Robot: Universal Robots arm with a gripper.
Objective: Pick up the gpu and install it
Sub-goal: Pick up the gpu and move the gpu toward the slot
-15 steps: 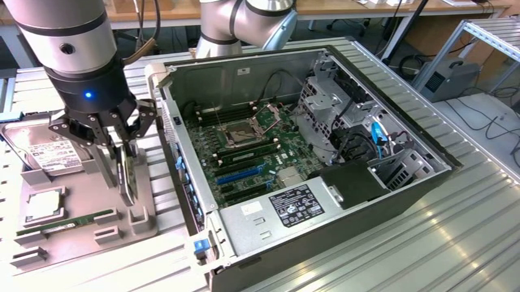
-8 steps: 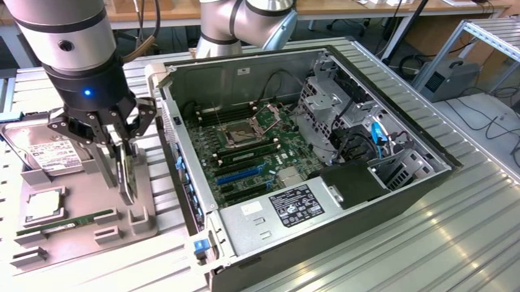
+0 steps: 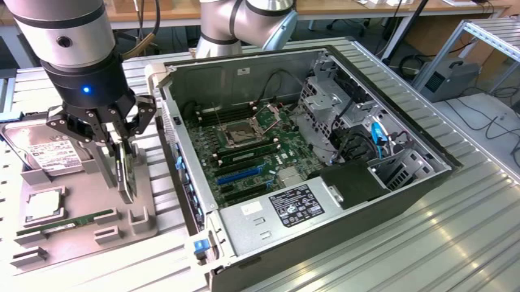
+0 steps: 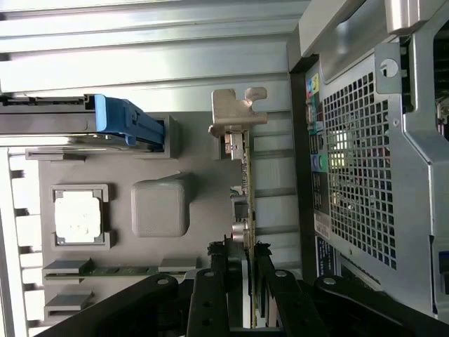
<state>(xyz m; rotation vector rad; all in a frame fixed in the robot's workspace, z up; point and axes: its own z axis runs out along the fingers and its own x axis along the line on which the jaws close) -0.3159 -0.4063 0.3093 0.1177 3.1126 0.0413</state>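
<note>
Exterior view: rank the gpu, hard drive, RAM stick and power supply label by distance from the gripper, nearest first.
1. gpu, on edge in the tray, directly under the gripper.
2. hard drive, on the tray, toward the exterior view's left.
3. RAM stick, along the tray's camera-side edge.
4. power supply label, inside the computer case, exterior view's right.

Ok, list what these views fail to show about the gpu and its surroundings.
gpu: exterior view, top covered by the gripper; wrist view, edge-on, its faces unseen.
hard drive: exterior view, label print too small, one end behind the gripper.
computer case: wrist view, interior screened by its perforated rear panel.
</note>
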